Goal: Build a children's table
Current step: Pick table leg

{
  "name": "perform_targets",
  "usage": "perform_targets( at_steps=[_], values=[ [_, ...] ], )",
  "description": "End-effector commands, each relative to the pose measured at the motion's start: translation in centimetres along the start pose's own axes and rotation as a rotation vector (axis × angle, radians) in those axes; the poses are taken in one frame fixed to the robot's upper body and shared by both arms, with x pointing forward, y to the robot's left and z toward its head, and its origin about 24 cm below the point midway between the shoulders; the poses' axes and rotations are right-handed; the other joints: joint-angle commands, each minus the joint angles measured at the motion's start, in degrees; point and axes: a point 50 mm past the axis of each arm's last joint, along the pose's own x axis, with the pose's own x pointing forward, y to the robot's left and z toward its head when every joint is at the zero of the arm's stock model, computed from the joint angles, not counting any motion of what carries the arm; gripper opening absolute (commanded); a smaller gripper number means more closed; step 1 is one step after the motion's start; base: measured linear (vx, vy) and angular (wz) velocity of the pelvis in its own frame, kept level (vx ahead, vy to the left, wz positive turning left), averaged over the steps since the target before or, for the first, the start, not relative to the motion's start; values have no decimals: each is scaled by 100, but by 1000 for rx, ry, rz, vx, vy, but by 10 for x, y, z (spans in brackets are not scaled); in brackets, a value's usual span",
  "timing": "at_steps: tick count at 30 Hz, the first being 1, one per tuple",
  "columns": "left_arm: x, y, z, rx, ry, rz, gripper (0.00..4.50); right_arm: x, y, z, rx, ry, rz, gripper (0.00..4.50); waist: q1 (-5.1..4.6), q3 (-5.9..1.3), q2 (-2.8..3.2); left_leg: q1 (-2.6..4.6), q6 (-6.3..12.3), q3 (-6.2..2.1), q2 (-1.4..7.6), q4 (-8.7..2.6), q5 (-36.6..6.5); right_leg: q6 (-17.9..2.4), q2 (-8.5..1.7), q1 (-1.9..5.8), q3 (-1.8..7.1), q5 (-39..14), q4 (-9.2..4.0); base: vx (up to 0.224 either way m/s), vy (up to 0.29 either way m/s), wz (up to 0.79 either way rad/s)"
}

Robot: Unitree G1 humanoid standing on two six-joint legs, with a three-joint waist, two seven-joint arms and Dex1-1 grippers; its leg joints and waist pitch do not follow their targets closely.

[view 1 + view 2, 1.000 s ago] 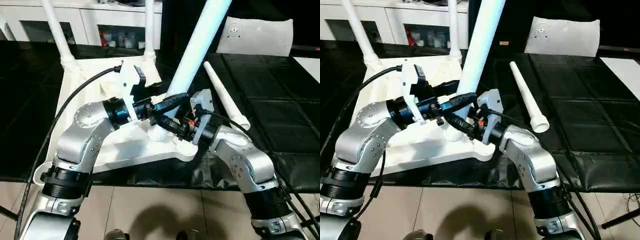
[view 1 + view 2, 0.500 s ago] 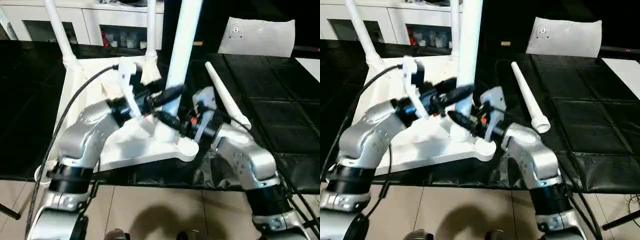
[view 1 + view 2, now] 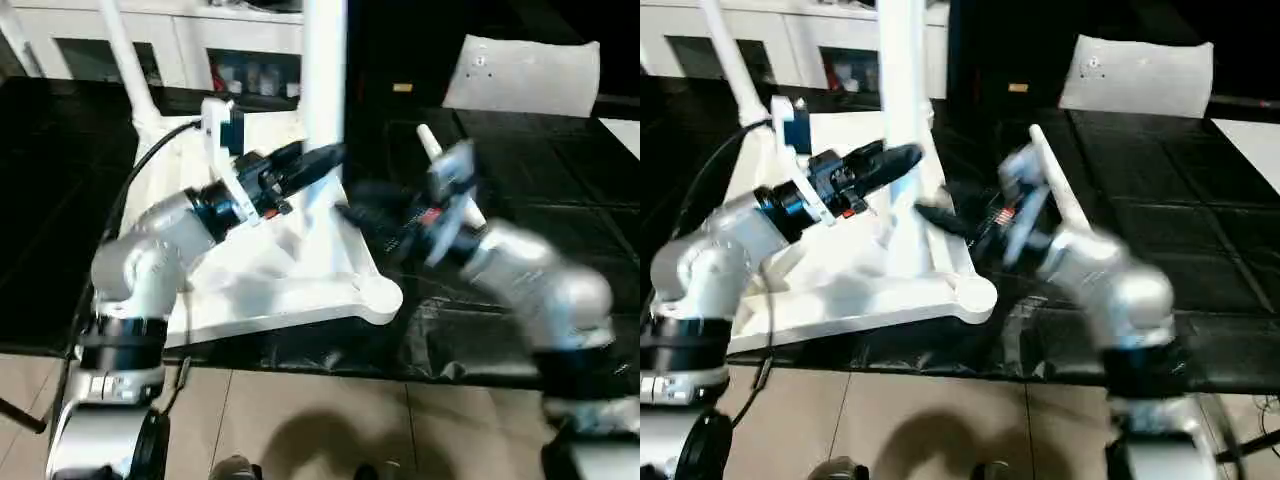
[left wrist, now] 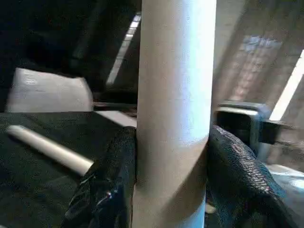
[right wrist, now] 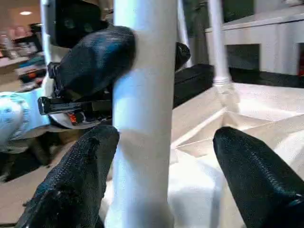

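The children's table lies upside down, its white ribbed top (image 3: pixel 250 285) on the black mat. One white leg (image 3: pixel 324 90) stands upright from the top near its right edge. My left gripper (image 3: pixel 328 157) is shut on this leg, and both black pads (image 4: pixel 116 166) press its sides. My right gripper (image 3: pixel 365 207) is open to the right of the leg, its fingers (image 5: pixel 71 185) spread wide and not pressing it. Another leg (image 3: pixel 120 55) stands in the far left corner socket. A loose leg (image 3: pixel 1052 185) lies on the mat beyond my right arm.
A flat white panel with a small round mark (image 3: pixel 522 75) leans at the back right. White cabinets (image 3: pixel 200 45) line the back wall. The near round corner socket (image 3: pixel 383 297) sits close to the mat's front edge, with tiled floor (image 3: pixel 320 420) below.
The held leg has swung from leaning right to upright. My right gripper has opened and let go of the leg. The camera has shifted a little.
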Motion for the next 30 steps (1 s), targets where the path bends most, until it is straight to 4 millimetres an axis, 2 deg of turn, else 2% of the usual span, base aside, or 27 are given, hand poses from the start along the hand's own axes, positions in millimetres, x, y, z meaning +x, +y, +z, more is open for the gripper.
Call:
perform_targets(
  at_steps=[1,2,3,8,15,18,19,27,30],
  values=[
    [7,-12,8,-15,-5,-142,186,-3,2,7,38,14,81,361,15,-482,-20,69,79,47,21,-399,-1052,-852,-244,411,188,-1827,-418,0,0,0],
    [7,-12,8,-15,-5,-142,186,-3,2,7,38,14,81,361,23,-484,-7,66,85,39,26,-402,-1037,-846,-247,416,185,-1831,-411,0,0,0],
    [10,-17,9,-22,12,-216,186,-4,4,8,58,32,139,361,13,-482,-44,57,85,43,19,-400,-1032,-826,-242,420,179,-1852,-415,0,0,0],
    [17,-24,8,-7,72,-319,186,-4,9,8,78,86,246,361,30,-476,-24,62,88,37,31,-402,-995,-803,-254,414,181,-1920,-419,0,0,0],
    [25,-29,7,-4,117,-412,186,-2,14,2,61,176,336,361,44,-481,-42,42,70,39,34,-394,-891,-825,-263,432,188,-1855,-405,0,0,0],
    [30,-31,8,-4,131,-454,186,-1,14,2,53,203,380,361,44,-484,-72,37,86,46,21,-383,-887,-800,-256,431,179,-1944,-419,0,0,0],
    [31,-32,8,-5,133,-461,186,-1,15,3,52,205,386,361,51,-491,-61,47,86,43,25,-381,-875,-803,-266,430,183,-1955,-412,0,0,0],
    [35,-33,6,-1,143,-487,186,-2,21,0,46,250,479,287,58,-486,-72,39,111,44,35,-377,-871,-823,-262,431,182,-1919,-412,0,0,0],
    [36,-31,6,0,143,-486,186,-2,21,-2,39,268,491,276,59,-484,-73,42,107,42,34,-377,-908,-792,-263,428,178,-2007,-421,0,0,0]
  ],
)
